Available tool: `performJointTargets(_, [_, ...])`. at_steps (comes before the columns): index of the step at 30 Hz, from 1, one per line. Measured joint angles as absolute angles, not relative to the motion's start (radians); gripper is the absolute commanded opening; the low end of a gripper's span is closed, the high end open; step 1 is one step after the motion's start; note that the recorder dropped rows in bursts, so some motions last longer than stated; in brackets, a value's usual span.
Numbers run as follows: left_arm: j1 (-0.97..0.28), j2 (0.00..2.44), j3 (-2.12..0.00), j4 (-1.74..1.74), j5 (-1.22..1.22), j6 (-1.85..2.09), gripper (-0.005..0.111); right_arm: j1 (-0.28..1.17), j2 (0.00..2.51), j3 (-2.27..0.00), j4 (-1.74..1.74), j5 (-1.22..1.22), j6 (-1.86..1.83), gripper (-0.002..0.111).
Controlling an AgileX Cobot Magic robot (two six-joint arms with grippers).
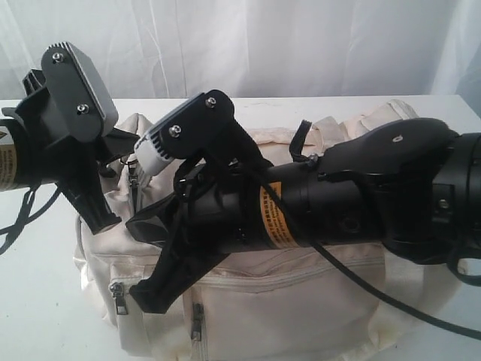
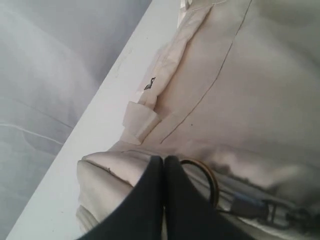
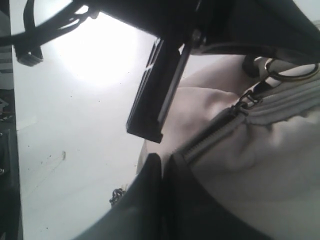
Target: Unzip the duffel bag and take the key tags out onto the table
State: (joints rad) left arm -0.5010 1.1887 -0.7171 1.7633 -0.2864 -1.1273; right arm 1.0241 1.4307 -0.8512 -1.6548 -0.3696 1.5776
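Softness governs the duffel bag (image 1: 301,301), slumped across the lower middle of the exterior frame on the white table (image 1: 30,301). It is light, limp cloth, likely to bunch and drag unless pinned. The metal zipper pull (image 3: 247,100), at the end of the grey zipper tape (image 3: 210,140) beside a brass ring (image 3: 295,77), looks the sensible hold. That zip appears closed and no key tags show; presumably they lie inside. The left gripper (image 2: 163,160) has its fingers pressed together at the bag's end; whether they pinch anything I cannot tell. The right gripper (image 3: 161,159) is likewise pressed together against the cloth.
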Motion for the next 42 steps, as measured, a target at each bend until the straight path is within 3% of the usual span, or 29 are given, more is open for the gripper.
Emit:
performJointTargets(13, [-0.499, 1.189, -0.719, 1.763, -0.255, -1.127, 0.000, 1.024, 1.431, -0.851, -1.651, -0.379, 1.578, 0.000])
performJointTargets(18, [-0.451, 1.204, -0.744, 1.744, 0.056, -1.115, 0.000, 1.080, 1.428, -0.823, -1.724, -1.028, 1.590, 0.000])
performJointTargets(24, [-0.446, 1.204, -0.750, 1.742, 0.108, -1.103, 0.000, 1.082, 1.417, -0.817, -1.742, -1.098, 1.596, 0.000])
performJointTargets(31, [-0.446, 1.204, -0.750, 1.740, 0.097, -1.101, 0.000, 1.082, 1.416, -0.816, -1.746, -0.906, 1.596, 0.005])
performJointTargets(39, [-0.444, 1.192, -0.752, 1.740, 0.046, -1.097, 0.000, 1.082, 1.380, -0.816, -1.751, -0.442, 1.516, 0.041])
performJointTargets(42, [-0.444, 1.155, -0.741, 1.740, -0.010, -1.097, 0.000, 1.082, 1.358, -0.816, -1.751, -0.321, 1.448, 0.048])
